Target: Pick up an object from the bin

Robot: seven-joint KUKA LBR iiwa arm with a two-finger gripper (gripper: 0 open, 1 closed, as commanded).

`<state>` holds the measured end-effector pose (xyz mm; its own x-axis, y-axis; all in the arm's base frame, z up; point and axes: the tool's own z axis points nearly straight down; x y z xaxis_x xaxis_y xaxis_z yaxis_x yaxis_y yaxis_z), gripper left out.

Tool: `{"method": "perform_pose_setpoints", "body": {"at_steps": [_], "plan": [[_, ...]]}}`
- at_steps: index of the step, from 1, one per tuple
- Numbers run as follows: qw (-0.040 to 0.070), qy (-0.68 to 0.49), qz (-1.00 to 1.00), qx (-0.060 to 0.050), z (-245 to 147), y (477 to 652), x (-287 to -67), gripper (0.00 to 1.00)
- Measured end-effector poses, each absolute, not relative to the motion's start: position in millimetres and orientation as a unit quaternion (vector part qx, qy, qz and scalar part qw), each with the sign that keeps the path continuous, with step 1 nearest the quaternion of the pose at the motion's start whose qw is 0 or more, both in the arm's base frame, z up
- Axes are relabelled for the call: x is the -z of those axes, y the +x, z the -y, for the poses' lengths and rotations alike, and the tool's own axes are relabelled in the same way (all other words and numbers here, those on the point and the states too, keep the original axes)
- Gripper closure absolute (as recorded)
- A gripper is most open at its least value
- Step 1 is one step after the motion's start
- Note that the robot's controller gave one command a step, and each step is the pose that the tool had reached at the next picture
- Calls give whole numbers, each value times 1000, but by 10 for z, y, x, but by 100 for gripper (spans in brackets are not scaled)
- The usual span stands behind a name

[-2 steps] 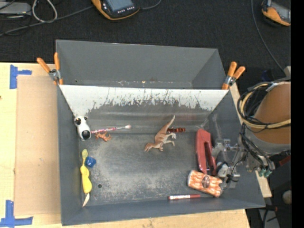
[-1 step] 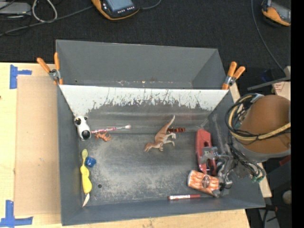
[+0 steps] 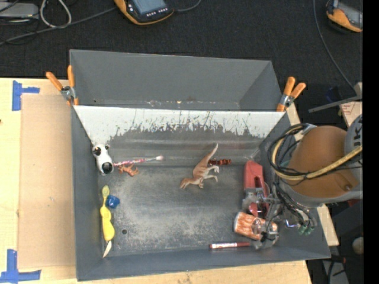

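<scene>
Grey metal bin (image 3: 177, 87): the arm (image 3: 320, 164) enters from the right, bent down into the near right corner. End effector (image 3: 265, 226) sits beside a crumpled orange foil wrapper (image 3: 246, 223); grip state cannot be told.

We've got a dinosaur figure (image 3: 200, 174) in the middle of the bin (image 3: 177, 220). Thin stick (image 3: 142, 160) behind-left of it, ending near a small rounded toy (image 3: 103, 158) at the left wall. Long toy (image 3: 107, 222) along that wall, nearer us. Pen (image 3: 230, 246) by the near wall, just left of the gripper (image 3: 263, 226) in the near-right corner.
</scene>
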<state>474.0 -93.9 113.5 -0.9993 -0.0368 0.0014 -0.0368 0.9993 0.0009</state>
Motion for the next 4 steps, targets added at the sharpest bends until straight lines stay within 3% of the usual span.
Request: {"method": "perform_pose_setpoints", "body": {"at_steps": [1, 2, 3, 4], "plan": [[0, 40, 999, 0, 955, 4740, -1030, 0], [4, -21, 1000, 3, 1148, 4809, -695, 100], [4, -20, 1000, 3, 1147, 4809, -695, 100], [6, -17, 1000, 4, 1001, 4826, -1446, 100]]}}
